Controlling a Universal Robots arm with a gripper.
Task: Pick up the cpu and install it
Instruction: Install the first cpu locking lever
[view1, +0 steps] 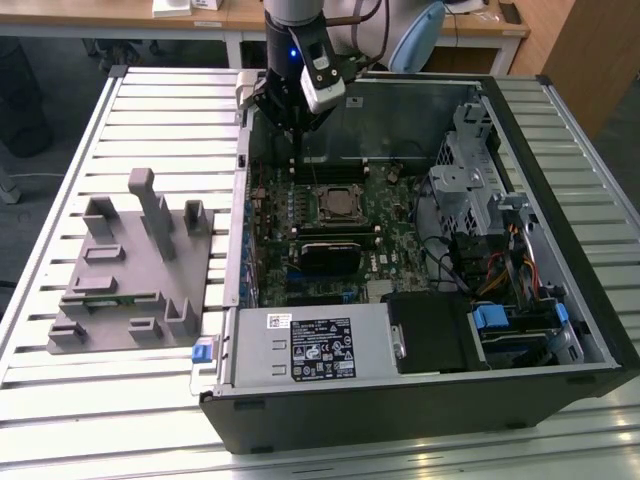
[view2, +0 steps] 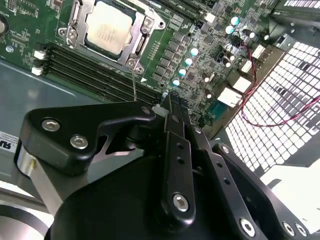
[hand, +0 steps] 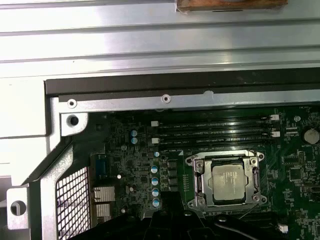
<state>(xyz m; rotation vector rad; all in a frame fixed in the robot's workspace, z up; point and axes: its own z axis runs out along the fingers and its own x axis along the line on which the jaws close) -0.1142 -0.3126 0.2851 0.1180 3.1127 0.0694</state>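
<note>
Black-linked pincer (view2: 167, 100), fingers drawn together on nothing, hangs over the open computer case (view1: 420, 415) — clear of the cpu (hand: 229, 182), which in the first wrist view lies flat inside the metal socket frame (hand: 197, 172) on the green motherboard (hand: 130, 165).

From the exterior view's left, a grey moulded fixture (view1: 130, 260) sits on the slatted worktop (view1: 60, 430). Next comes the case, with the 1 arm above the board's far side, and then the grey drive cage (view1: 470, 160). Beside the socket run 4 dark memory slots (hand: 215, 132), and in the second wrist view a thin wire lever (view2: 134, 82) stands up off the board.

Judged from that, pick and placement look done but the install is not yet at its finish — chip seated, frame not visibly latched. Locking it, still owed, would call for a steady push on that lever without nudging the chip.

A white label (view1: 318, 345) on the power supply carries black print, none of it legible. Faint marks on the cpu's silver top cannot be read either.
</note>
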